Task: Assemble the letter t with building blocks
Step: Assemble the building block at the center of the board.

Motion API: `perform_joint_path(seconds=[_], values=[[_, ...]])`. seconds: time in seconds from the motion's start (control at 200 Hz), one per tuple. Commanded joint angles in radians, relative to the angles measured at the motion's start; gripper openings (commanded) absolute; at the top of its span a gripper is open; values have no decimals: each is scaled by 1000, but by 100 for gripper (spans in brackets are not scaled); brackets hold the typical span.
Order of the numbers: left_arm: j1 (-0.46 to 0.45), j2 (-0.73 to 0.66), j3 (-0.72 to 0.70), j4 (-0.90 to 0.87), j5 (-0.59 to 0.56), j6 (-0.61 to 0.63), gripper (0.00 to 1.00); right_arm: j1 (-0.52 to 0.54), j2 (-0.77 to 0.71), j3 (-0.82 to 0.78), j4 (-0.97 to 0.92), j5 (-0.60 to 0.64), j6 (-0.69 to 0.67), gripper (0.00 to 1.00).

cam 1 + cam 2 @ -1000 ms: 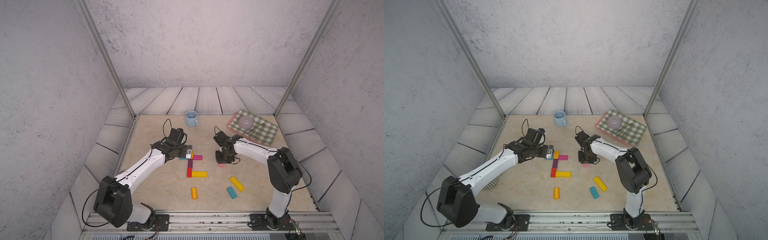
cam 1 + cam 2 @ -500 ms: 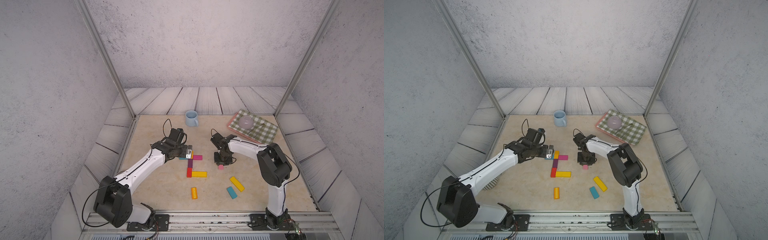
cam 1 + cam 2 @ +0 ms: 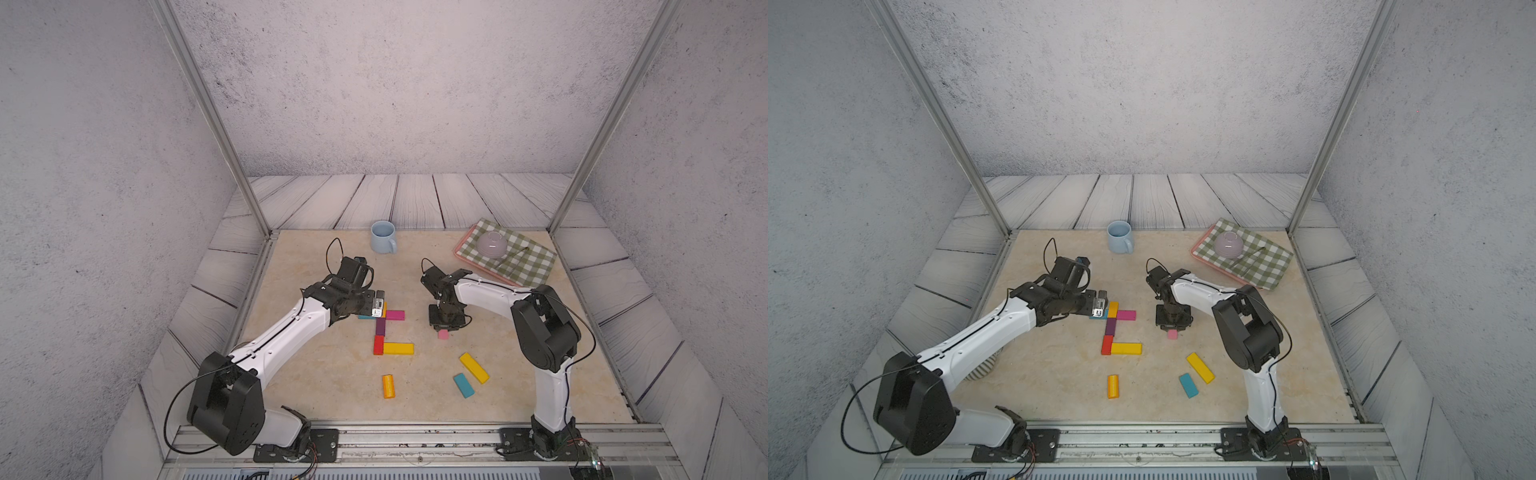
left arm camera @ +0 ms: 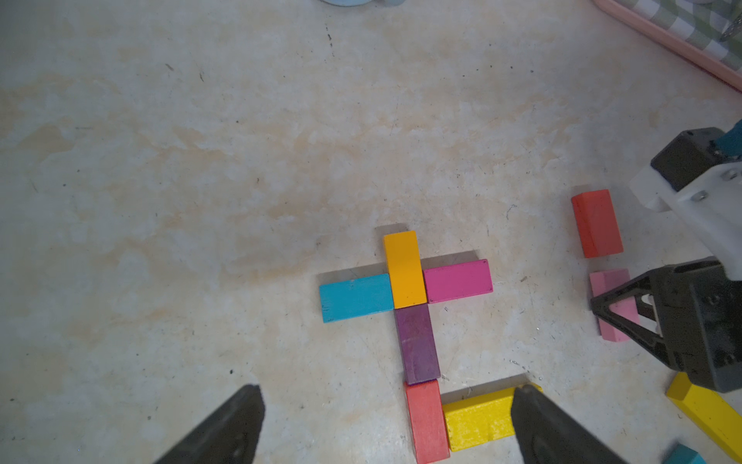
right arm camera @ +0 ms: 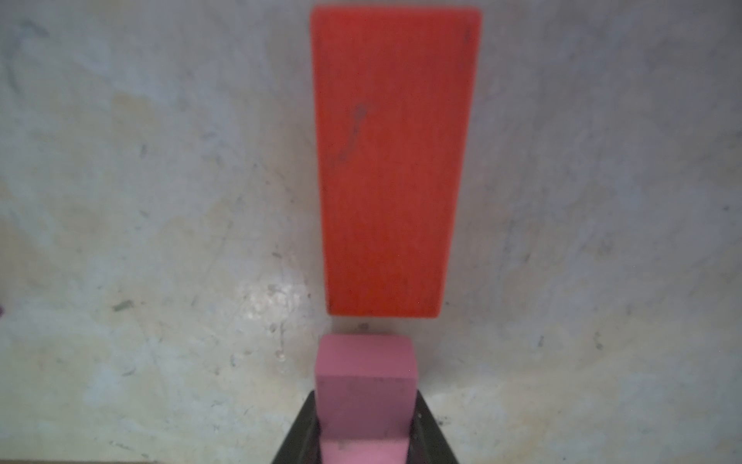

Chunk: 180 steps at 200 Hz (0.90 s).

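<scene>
Watching from beside the table point(image 3: 332, 374), I note one change over the last second: the right arm's elbow has swung inward toward the table's middle, and the right gripper point(image 3: 444, 325) has crept slightly toward the assembled figure. The pink block point(image 5: 364, 381) has barely shifted with it. The left arm has not moved. My reading is that the grasp is made but carrying has hardly begun.

Jaws: the right pair is clamped on the pink block's long sides. I cannot tell whether the block is clear of the surface. The left gripper point(image 4: 387, 401) hangs by the head of the figure, jaws wide apart, holding nothing.

Position: the pink block sits about mid-table, between the figure and the right edge. Its long axis runs from near edge to far edge, parallel to the stem of orange block point(image 4: 404, 268), purple block point(image 4: 416, 344) and stem red block point(image 4: 426, 420). Its far end points at a loose red block point(image 4: 597, 223), in line and just apart.

Figure: the teal block point(image 4: 355, 297) and magenta block point(image 4: 457, 280) flank the orange block, and a yellow block point(image 4: 475, 420) turns right at the foot. The t looks nearly complete. Where the pink block belongs is unclear.
</scene>
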<state>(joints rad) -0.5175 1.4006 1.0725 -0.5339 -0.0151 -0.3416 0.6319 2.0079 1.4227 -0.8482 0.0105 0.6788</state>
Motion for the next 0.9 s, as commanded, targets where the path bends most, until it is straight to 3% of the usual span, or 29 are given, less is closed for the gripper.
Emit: perform_joint_path(seconds=[0.0,0.896], values=[[4,-12,-2,-2,-8,-8,100,-8,27,26,-34,32,-16,19],[4,-11,-2,0,-8,-11,100,-20,71,66,-51,32,-41,20]])
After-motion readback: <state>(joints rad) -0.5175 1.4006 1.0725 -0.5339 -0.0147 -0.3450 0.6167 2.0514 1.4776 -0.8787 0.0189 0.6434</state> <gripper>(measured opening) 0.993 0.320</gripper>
